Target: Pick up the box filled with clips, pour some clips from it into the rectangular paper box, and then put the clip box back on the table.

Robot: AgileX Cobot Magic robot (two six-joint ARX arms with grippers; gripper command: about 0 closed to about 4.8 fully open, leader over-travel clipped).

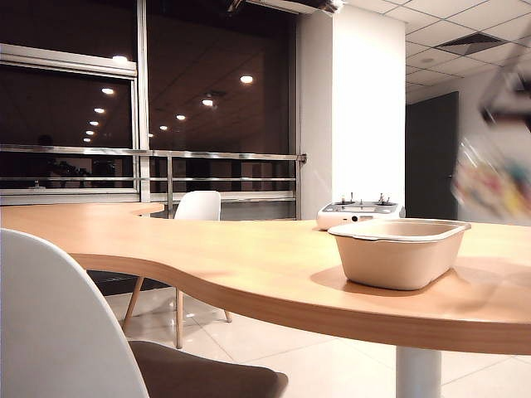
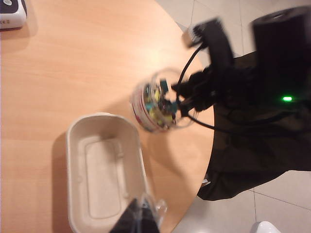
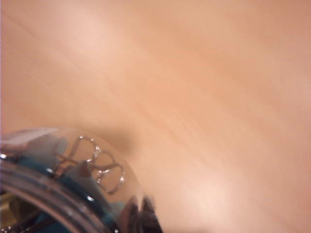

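Clip tub: small clear round plastic tub, labelled band on the wall, shown lifted clear of the table and blurred, just beside the tray, toward the table's curved edge. Judged light and rigid, with a smooth wall likely to slip; best taken across the wall or rim, with a firm pinch. The top appears open, so tilting is to be kept gentle.

Clips: mixed colours, wire handles visible through the wall; loose, and judged liable to shift or spill in a clump.

Right gripper: closed on the tub at its side, carrying it.

Tray: beige pulp, empty, upright. Judged light and easily nudged.

Left gripper: jaws closed, nothing held, hovering over the tray's near end.

White device: set well apart behind the tray.
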